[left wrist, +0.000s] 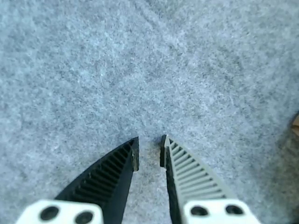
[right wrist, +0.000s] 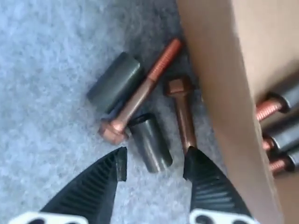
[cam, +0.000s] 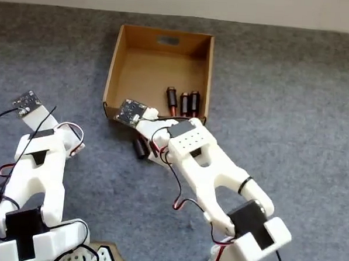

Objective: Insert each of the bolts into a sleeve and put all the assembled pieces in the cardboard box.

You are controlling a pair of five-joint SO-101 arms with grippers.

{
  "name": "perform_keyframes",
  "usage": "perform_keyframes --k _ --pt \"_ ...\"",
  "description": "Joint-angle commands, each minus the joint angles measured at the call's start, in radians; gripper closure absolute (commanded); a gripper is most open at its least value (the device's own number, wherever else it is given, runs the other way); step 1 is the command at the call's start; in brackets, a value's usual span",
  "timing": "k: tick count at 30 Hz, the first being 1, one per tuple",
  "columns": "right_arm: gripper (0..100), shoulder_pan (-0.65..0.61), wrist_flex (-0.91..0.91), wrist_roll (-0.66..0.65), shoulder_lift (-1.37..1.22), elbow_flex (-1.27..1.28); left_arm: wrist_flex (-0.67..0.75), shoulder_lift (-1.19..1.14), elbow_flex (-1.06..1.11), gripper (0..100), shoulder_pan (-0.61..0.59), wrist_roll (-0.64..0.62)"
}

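Right wrist view: the right gripper (right wrist: 155,158) gapes wide over a dark sleeve (right wrist: 150,142), copper bolts (right wrist: 140,95) either side, just outside the near wall of the cardboard box (right wrist: 219,93). Best to centre on that sleeve alone. The left gripper (left wrist: 149,151) is barely parted, empty.

Grey carpet-like table covering with a pale band beyond its far edge

A mottled grey, short-napped fabric surface (cam: 298,113) lies flat across nearly the whole high view, its fibres flecked light and dark. Its far edge is a straight line, and past it runs a plain cream-beige strip (cam: 239,4); whether that is wall or floor cannot be told. The light is soft and even, with only faint, short shadows on the fabric. Close up in both wrist views the same nap looks fuzzy and blue-grey, with slight streaks where the pile is brushed. A small tan patch (cam: 111,251) sits at the near edge, cut off too much to identify.
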State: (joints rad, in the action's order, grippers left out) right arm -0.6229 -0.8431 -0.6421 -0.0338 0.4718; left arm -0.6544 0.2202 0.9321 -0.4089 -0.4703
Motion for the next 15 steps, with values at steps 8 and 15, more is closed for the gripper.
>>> perform_keyframes --k 8,15 --pt "79.7 0.010 0.058 -0.015 -0.064 0.001 0.012 0.005 -0.008 90 -0.008 -0.006" --pt "98.5 0.012 0.044 -0.009 -0.062 0.007 0.012 0.005 -0.008 90 -0.008 -0.006"
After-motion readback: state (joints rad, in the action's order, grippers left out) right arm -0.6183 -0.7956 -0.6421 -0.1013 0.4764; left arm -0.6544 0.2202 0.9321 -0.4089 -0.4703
